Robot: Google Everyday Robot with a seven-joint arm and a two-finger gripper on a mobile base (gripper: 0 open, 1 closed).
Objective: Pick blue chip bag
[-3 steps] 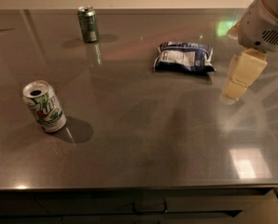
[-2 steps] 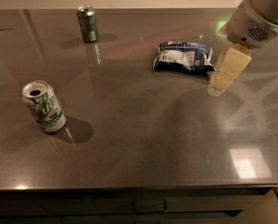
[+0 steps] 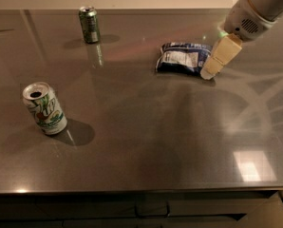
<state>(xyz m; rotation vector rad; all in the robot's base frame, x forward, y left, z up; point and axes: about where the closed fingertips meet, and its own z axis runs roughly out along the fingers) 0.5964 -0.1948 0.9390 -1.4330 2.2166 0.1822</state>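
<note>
- Bench [image 3: 141,165]: a grey, glossy surface fills nearly the whole view, with light patches reflected on its right side and a dark front edge along the near side.
- Robot arm [image 3: 255,8]: the white casing comes in from the far right corner and slopes down to the left.
- Gripper [image 3: 209,72]: a cream-coloured block at the arm's end, tilted, with its tip well above the bench just beside the right end of the bag. Whether it touches the bag cannot be told, nor whether it is parted or closed.
- Blue chip bag [image 3: 182,58]: it lies flat on the bench, right of centre and towards the far side, whitish panel facing up.
- Near soda can [image 3: 44,108]: green and white, opened, standing at the near left with a slight lean.
- Far soda can [image 3: 89,24]: upright at the far left, well apart from the bag.
</note>
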